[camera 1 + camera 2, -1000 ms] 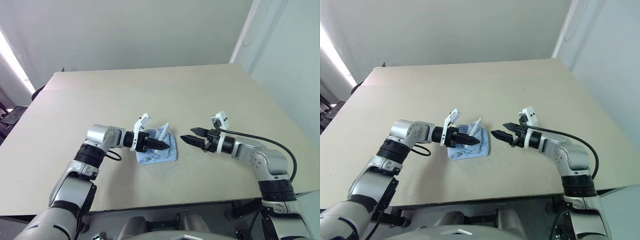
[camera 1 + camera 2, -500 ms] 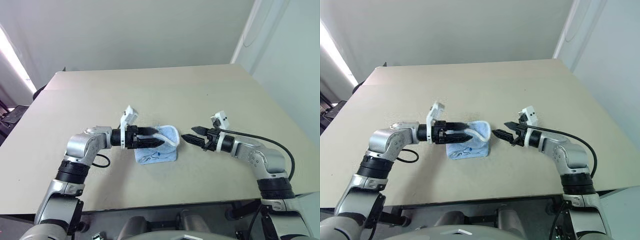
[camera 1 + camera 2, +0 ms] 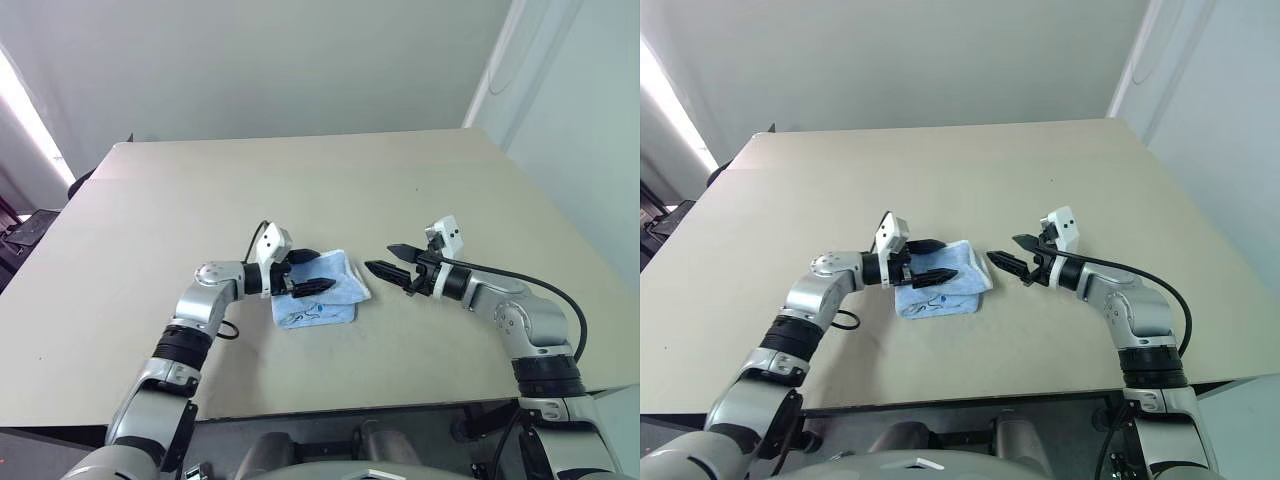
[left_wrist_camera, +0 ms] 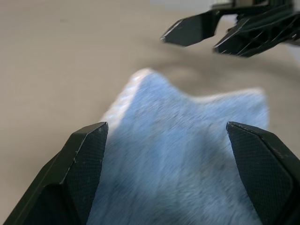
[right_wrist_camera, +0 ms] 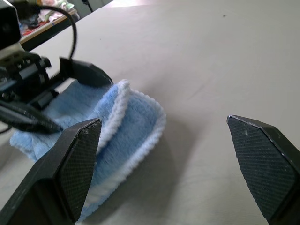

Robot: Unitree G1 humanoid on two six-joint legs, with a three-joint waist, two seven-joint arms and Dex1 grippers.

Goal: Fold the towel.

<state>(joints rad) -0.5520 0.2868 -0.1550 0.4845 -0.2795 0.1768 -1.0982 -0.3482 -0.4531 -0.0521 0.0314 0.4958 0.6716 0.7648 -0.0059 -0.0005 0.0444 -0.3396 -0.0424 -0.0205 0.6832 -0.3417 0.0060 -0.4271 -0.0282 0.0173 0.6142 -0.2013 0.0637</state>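
Left gripper [image 3: 308, 272] has released the folded towel [image 3: 325, 298], jaws wide; right gripper [image 3: 385, 259] gapes empty. Folding appears incomplete: straighten and flatten the top layer.

Left gripper [image 3: 303, 272] and right gripper [image 3: 390, 262] agape, tips facing.

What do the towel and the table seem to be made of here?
The towel looks like soft terry cloth: light blue with a fuzzy pile and a whitish stitched edge, and it lies in limp, rounded folds. The table looks like a hard, smooth board with a matte beige finish, perhaps laminate: it is flat and even with no grain or gloss showing, so the exact material stays open.
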